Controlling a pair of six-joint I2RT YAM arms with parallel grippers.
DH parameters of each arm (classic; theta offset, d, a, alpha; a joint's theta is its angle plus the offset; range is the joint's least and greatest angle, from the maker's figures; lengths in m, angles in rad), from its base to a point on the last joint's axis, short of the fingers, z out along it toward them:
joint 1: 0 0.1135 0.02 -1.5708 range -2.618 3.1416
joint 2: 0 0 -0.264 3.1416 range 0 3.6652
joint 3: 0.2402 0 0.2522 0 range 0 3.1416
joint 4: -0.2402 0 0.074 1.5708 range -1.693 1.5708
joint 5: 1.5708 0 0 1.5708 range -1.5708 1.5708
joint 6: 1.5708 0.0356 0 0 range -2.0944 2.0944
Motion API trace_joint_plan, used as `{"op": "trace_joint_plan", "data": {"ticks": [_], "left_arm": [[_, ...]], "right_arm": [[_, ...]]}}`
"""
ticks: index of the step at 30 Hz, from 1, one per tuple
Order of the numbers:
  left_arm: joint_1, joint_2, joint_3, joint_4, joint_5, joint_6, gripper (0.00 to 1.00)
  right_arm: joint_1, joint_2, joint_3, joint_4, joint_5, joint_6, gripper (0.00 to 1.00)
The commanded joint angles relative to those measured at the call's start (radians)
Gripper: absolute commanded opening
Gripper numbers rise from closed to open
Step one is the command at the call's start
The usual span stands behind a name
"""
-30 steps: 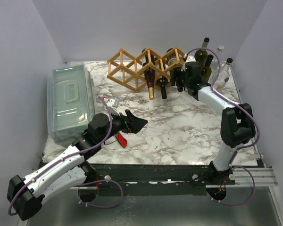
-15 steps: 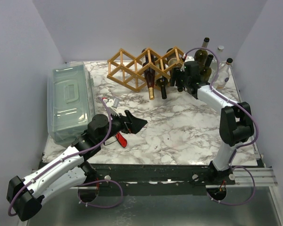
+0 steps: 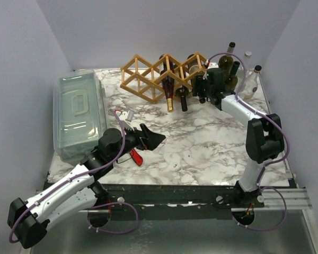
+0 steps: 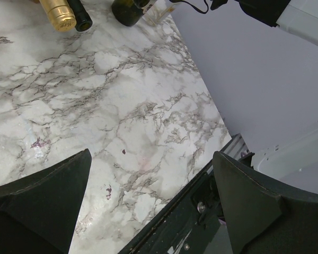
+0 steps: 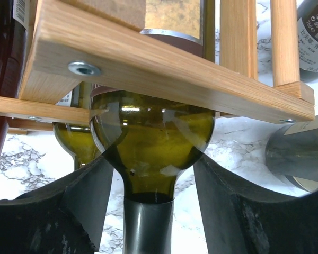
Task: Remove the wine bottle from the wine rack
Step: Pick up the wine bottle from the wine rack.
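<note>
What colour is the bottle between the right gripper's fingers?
Olive green glass; the bottle shows best in the right wrist view.

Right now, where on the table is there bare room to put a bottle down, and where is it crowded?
Free: the table mid-right, between the left gripper, the rack and the right arm. Crowded: the back right corner, where standing bottles and the right gripper sit by the rack. A bin fills the left side.
</note>
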Motion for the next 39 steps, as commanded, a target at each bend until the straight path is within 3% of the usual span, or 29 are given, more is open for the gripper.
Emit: {"op": "trace_joint_plan", "data": {"ticks": [1,4,10,16,39], "left_arm": [[0.004,-0.008,-0.009,-0.002,-0.02,0.003,0.99],[0.004,-0.011,-0.012,-0.001,-0.022,0.003,0.99],[0.005,-0.024,-0.021,-0.002,-0.024,0.002,0.99],[0.005,-0.035,-0.024,-0.003,-0.023,0.0,0.99],[0.005,-0.062,-0.033,-0.011,-0.023,-0.003,0.99]], "right_arm": [[0.005,0.014,0.014,-0.01,0.01,-0.009,0.63],[0.006,-0.002,-0.002,0.009,0.012,-0.009,0.56],[0.006,-0.037,-0.021,0.018,-0.004,-0.011,0.23],[0.006,-0.101,-0.052,0.046,-0.003,0.01,0.0],[0.006,-0.338,-0.211,0.015,-0.084,0.025,0.0]]}}
